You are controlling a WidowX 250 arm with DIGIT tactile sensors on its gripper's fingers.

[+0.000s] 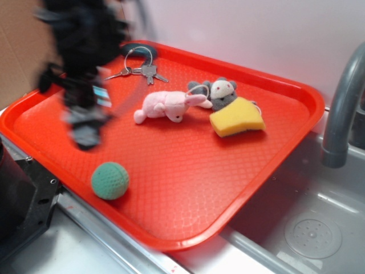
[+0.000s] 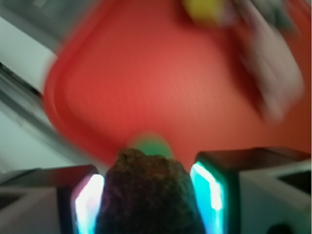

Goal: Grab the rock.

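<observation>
From the exterior view the hand [image 1: 85, 134] is a motion-blurred dark shape above the left of the red tray [image 1: 171, 222], which carries a green ball [image 1: 110, 180], keys [image 1: 140, 69], a pink plush [image 1: 168, 106] and a grey mouse plush with a yellow wedge [image 1: 231, 108]. At the wrist view the fingers [image 2: 85, 204] press either side of the rock [image 2: 146, 195] — clamped on it, held above the blurred tray with the ball just beyond.

Red tray [image 1: 274, 142] on steel counter [image 1: 85, 251]
</observation>
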